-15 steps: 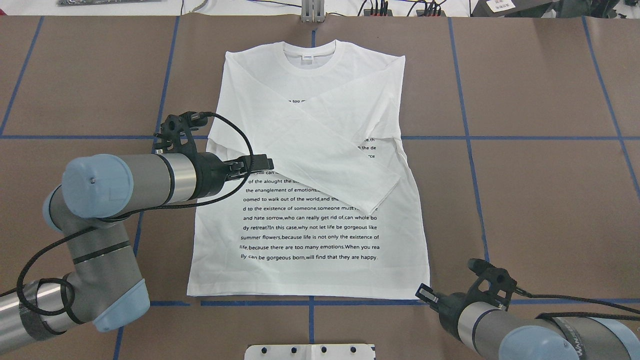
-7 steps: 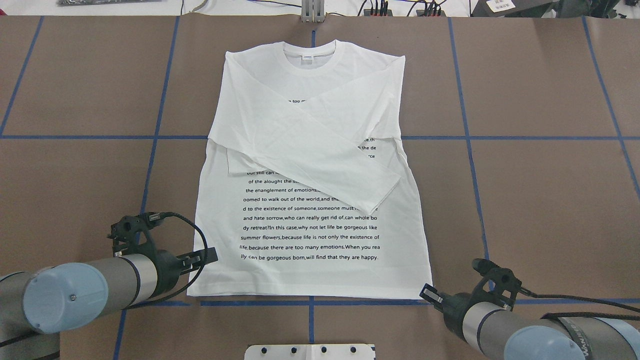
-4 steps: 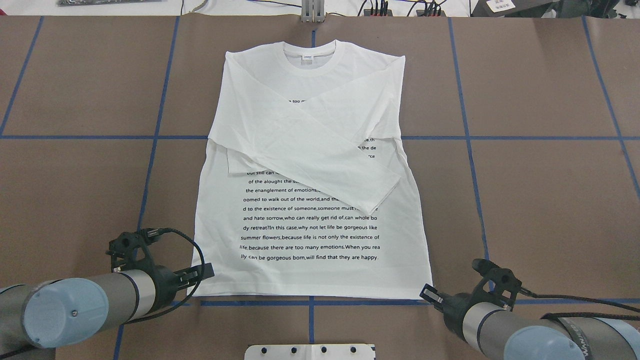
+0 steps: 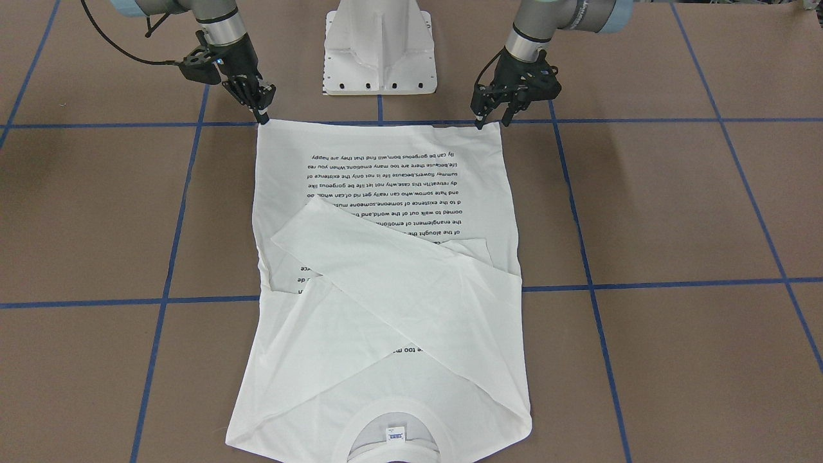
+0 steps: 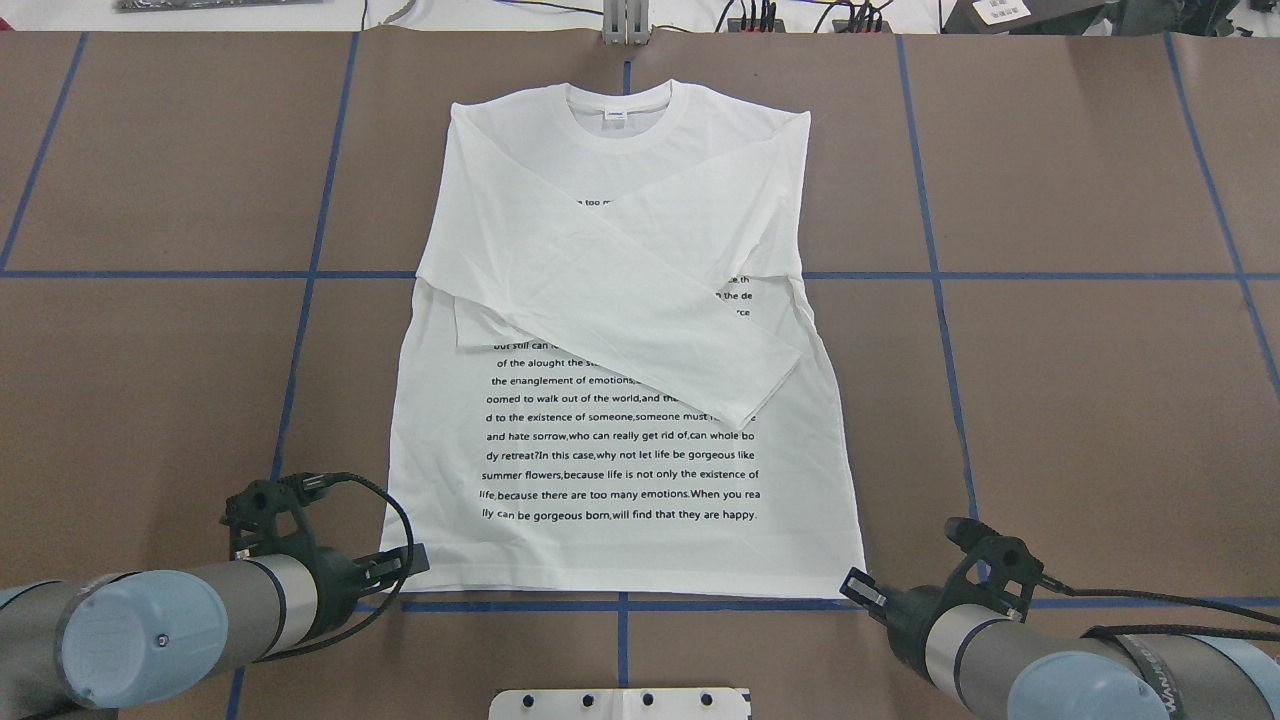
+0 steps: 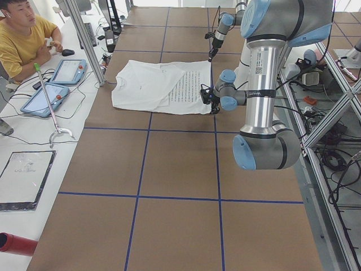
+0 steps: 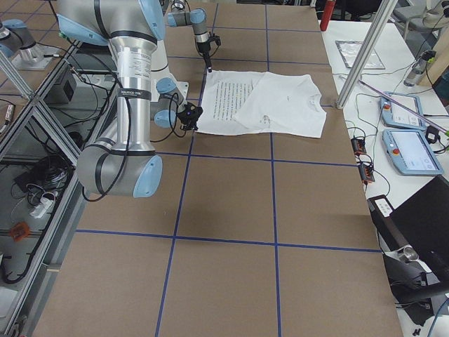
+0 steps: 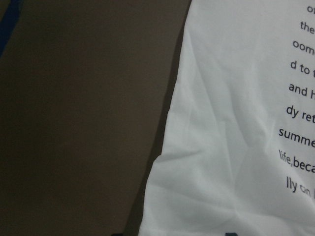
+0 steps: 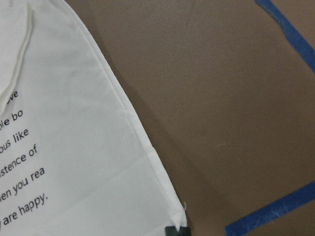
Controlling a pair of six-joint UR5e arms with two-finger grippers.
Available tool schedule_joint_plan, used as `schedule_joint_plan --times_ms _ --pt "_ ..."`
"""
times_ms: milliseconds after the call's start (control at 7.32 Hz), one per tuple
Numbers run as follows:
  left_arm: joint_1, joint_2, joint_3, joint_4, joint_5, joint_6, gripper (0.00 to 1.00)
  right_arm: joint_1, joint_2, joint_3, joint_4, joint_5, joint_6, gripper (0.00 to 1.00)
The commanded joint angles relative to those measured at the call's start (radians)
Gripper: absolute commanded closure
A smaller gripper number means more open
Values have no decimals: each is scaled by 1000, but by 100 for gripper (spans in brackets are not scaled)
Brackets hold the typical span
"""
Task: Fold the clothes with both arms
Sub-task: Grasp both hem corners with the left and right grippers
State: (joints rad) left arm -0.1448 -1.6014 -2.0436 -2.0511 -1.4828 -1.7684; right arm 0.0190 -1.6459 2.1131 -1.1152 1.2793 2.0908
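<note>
The white long-sleeved T-shirt [image 5: 620,440] lies flat on the brown table, text side up, collar at the far side, both sleeves crossed over the chest. It also shows in the front view [image 4: 386,186]. My left gripper [image 5: 415,562] is open at the hem's left corner, with its fingers spread in the front view [image 4: 490,121]. The left wrist view shows the shirt's left edge [image 8: 236,147]. My right gripper [image 5: 853,585] is at the hem's right corner, its fingers together at that corner [image 4: 262,116]. The right wrist view shows the corner [image 9: 74,147] reaching the fingertips.
The white metal pedestal [image 4: 379,45] stands at the near table edge between the arms. Blue tape lines [image 5: 935,275] cross the brown table. An operator [image 6: 22,39] sits at a side desk with tablets [image 6: 62,73]. Cables and plugs lie along the far edge [image 5: 750,15].
My left arm has drawn back from the crossed sleeves to the hem's left corner and come down clearly lower. The right arm has barely moved. The shirt lies as before.
</note>
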Motion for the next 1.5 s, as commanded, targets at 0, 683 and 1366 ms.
schedule_joint_plan --times_ms 0,683,1366 --pt "13 1 8 2 -1 -2 32 -1 0 -1 0 0 0 100" --pt "13 5 10 -1 1 0 100 -1 0 -1 0 0 0 100" --pt "51 43 -105 -3 6 -9 100 -10 -17 18 0 -2 2 100"
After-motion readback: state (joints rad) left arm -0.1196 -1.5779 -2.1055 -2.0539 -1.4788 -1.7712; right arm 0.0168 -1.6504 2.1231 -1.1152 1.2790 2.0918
